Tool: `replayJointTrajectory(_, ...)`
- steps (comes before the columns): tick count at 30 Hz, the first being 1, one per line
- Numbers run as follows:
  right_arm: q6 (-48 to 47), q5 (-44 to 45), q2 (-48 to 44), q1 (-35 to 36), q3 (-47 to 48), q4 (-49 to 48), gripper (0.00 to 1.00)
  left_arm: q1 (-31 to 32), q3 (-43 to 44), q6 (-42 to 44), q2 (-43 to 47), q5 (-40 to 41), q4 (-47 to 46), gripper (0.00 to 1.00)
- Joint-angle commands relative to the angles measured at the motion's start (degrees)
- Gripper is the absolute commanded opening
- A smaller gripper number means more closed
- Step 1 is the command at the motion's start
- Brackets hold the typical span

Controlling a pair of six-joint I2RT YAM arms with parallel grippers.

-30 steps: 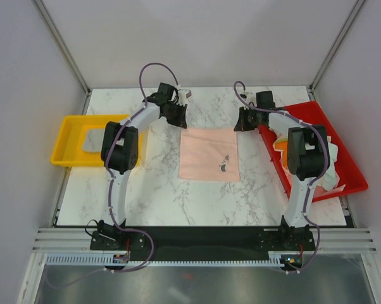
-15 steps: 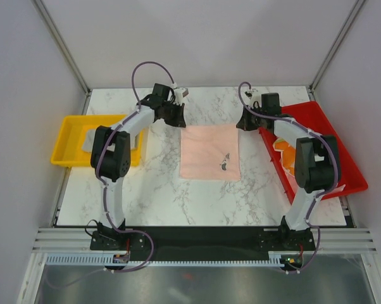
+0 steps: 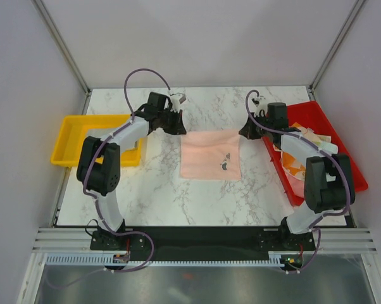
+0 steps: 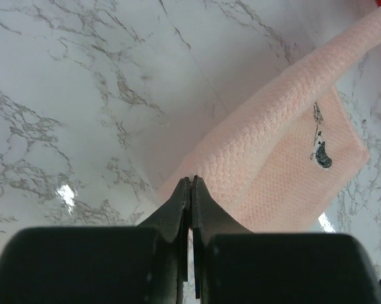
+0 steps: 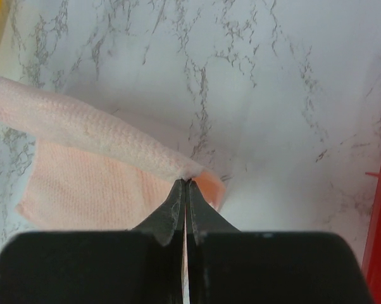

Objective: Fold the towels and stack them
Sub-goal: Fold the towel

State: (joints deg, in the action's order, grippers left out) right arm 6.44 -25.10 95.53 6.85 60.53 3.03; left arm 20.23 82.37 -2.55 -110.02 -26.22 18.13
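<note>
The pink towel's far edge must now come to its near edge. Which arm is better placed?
Neither alone: left and right together. The left gripper is shut on one far corner of the pink towel, the right gripper on the other, the edge lifted between them.

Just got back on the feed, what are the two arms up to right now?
Both arms are working on one pale pink towel spread on the marble table. The left gripper and the right gripper are each shut on a far corner of it, so that edge is raised off the table while the near part lies flat. This looks like the start of a fold. More towels wait in the red tray on the right, and a yellow tray sits on the left.
</note>
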Motion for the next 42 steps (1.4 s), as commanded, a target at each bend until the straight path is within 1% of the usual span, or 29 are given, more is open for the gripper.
replayJointTrajectory(1, 4.01, 0.06, -5.60, 0.00, -4.10, -5.13, 0.00, 1.65, -4.92, -2.81, 6.12, -0.86, -4.68, 0.02)
replayJointTrajectory(8, 8.67, 2.43, -13.78, 0.80, -15.60, -8.21, 0.00, 4.99, -14.33, -4.66, 11.13, 3.01, -8.02, 0.02)
replayJointTrajectory(11, 10.78, 2.16, -15.89, 1.32, -18.42, -9.00, 0.00, 7.36, -17.41, -4.75, 12.71, 7.22, -8.64, 0.02)
replayJointTrajectory(13, 12.01, 0.85, -16.86, 2.20, -19.57, -9.09, 0.00, 8.24, -19.08, -5.79, 13.16, 8.20, -8.90, 0.02)
replayJointTrajectory(15, 13.95, 1.98, -17.91, 2.64, -21.33, -8.48, 0.00, 8.42, -20.92, -7.11, 14.04, 8.11, -9.25, 0.02)
replayJointTrajectory(18, 14.48, 2.60, -19.75, 3.43, -23.79, -8.13, 0.00, 9.21, -23.38, -8.17, 16.41, 9.78, -10.31, 0.02)
replayJointTrajectory(22, 15.27, 4.09, -22.48, 4.40, -25.99, -7.51, 0.00, 9.57, -25.15, -9.14, 19.22, 11.89, -11.27, 0.02)
replayJointTrajectory(25, 15.97, 6.37, -24.24, 4.75, -27.31, -6.37, 0.00, 9.83, -25.41, -9.58, 19.75, 11.80, -11.19, 0.02)
replayJointTrajectory(30, 16.94, 6.64, -25.74, 5.45, -29.15, -5.14, 0.00, 10.62, -27.25, -9.23, 20.46, 12.68, -10.66, 0.02)
replayJointTrajectory(32, 17.20, 8.92, -26.09, 5.63, -30.29, -3.91, 0.00, 10.80, -27.96, -9.32, 20.89, 13.65, -10.48, 0.02)
replayJointTrajectory(42, 19.93, 8.23, -29.78, 6.86, -35.92, -4.78, 0.00, 14.31, -32.61, -11.69, 22.04, 16.46, -11.54, 0.02)
